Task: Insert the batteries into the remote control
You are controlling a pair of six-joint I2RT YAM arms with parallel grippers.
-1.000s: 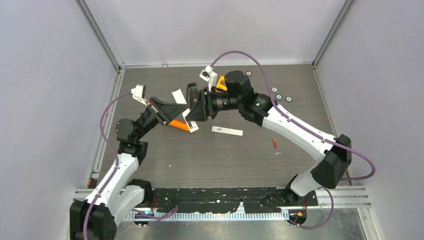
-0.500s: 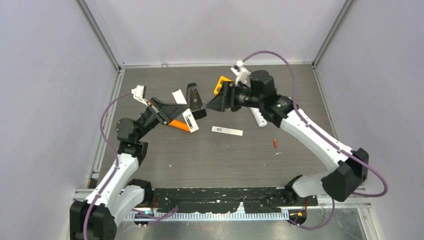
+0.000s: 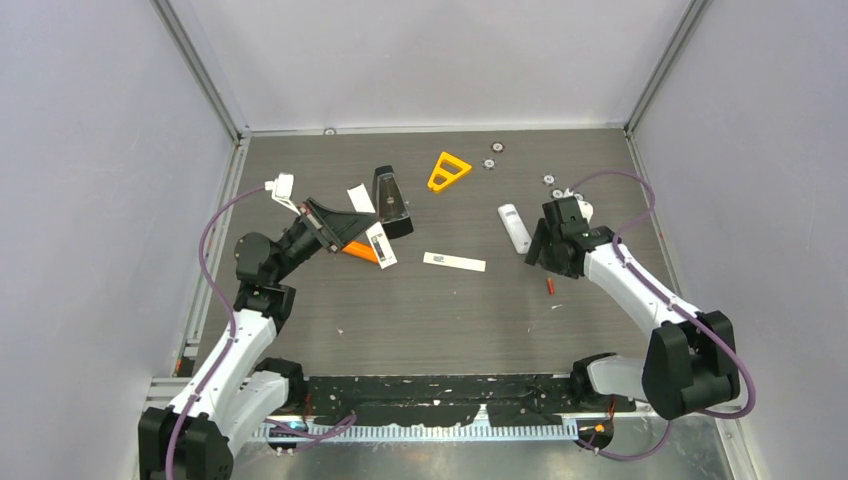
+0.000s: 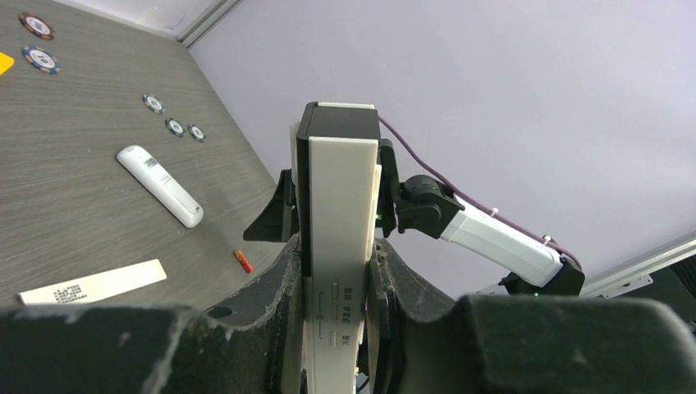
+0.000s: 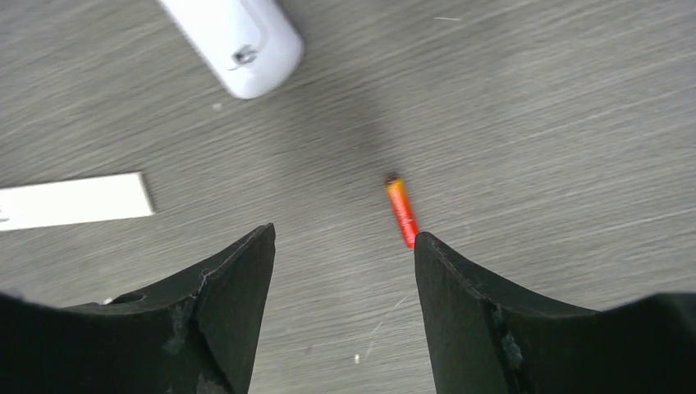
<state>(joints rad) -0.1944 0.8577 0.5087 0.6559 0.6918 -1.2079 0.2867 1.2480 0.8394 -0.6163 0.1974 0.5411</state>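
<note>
My left gripper (image 3: 357, 230) is shut on a white remote control (image 3: 380, 245) and holds it off the table; in the left wrist view the remote (image 4: 338, 189) stands upright between the fingers, with a black part along its left side and top. A red battery (image 3: 550, 286) lies on the table at the right. My right gripper (image 3: 543, 262) hangs open just above it; in the right wrist view the battery (image 5: 401, 212) lies at the tip of the right finger (image 5: 460, 295), not between the jaws. The dark grey and orange batteries are out of view.
A second white remote (image 3: 514, 227) lies behind the right gripper. A white strip (image 3: 454, 262) lies mid-table. A black wedge (image 3: 390, 200), a white card (image 3: 358, 195), a yellow triangle (image 3: 448, 170) and round silver discs (image 3: 490, 163) sit farther back.
My right arm has left the held remote, swung right and come down over the red battery. My left arm has barely moved and still holds the remote.
</note>
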